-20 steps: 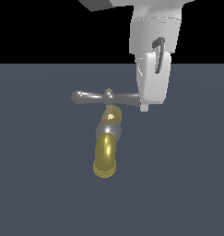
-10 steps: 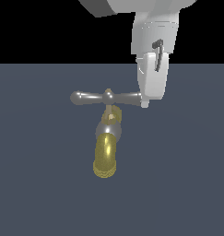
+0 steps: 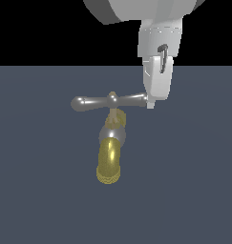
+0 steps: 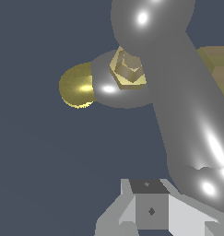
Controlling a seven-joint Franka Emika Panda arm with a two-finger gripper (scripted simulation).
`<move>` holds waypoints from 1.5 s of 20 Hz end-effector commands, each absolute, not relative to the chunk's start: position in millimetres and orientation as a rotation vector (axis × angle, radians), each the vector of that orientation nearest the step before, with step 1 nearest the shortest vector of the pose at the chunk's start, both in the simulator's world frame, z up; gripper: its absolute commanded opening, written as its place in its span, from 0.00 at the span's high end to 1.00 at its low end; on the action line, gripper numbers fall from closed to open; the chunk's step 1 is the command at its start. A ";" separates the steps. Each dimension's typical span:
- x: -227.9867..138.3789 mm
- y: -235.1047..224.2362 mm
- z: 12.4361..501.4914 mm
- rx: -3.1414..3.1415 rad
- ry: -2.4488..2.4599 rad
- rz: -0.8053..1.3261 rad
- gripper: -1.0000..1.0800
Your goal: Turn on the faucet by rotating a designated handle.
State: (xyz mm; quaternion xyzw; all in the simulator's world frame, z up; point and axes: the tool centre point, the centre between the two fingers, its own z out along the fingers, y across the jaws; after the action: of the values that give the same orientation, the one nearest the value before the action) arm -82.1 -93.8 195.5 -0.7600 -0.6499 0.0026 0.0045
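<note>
The faucet [image 3: 109,159] stands on the dark floor, its yellow-gold spout pointing toward the camera in the exterior view. The grey crossbar handle [image 3: 96,102] lies level across its top. My gripper [image 3: 151,104] hangs straight down with its fingertips at the bulbous tip of the handle arm on the exterior view's right, touching or almost touching it. In the wrist view the handle [image 4: 187,110] fills the frame beside my gripper [image 4: 150,209], with the brass stem [image 4: 128,69] and the spout [image 4: 76,86] beyond. The fingers look closed together and hold nothing.
The flat dark blue-grey floor [image 3: 194,190] spreads around the faucet. Black background lies behind the arm. No other object shows.
My gripper has moved slightly away from the exterior camera at the handle's tip on the exterior view's right. That arm of the handle looks a touch farther back than a second ago.
</note>
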 end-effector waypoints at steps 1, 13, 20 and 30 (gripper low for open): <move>-71.1 -95.9 197.3 -2.386 -2.044 0.000 1.00; -48.6 -97.3 195.7 -2.391 -2.030 0.007 1.00; -25.2 -84.7 196.1 -2.389 -2.035 0.004 1.00; 7.6 -66.9 196.9 -2.387 -2.041 0.001 1.00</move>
State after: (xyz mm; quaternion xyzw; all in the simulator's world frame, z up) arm -2.8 -94.5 195.4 -0.7732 -0.6342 0.0050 -0.0003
